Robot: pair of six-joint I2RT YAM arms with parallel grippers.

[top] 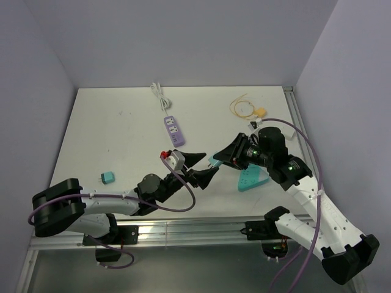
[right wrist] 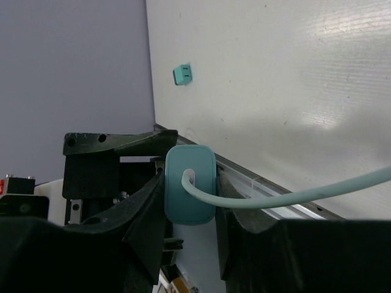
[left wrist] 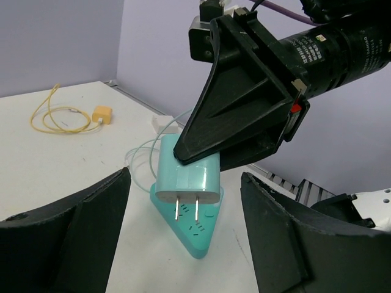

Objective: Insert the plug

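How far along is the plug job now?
Done: the right gripper grips the teal plug. In hand: it holds the plug in the air, prongs bare, near the teal triangular socket block. Remaining: push the prongs into its slots. The left gripper is open and empty.

Seen from above, the right claw (top: 215, 162) hides most of the green plug (left wrist: 187, 173), its arm (top: 287, 168) covers part of the green strip (top: 252, 180), and the yellow plug (top: 260, 112) near the far right corner of the counter (top: 110, 122) looks too tiny to show pins.
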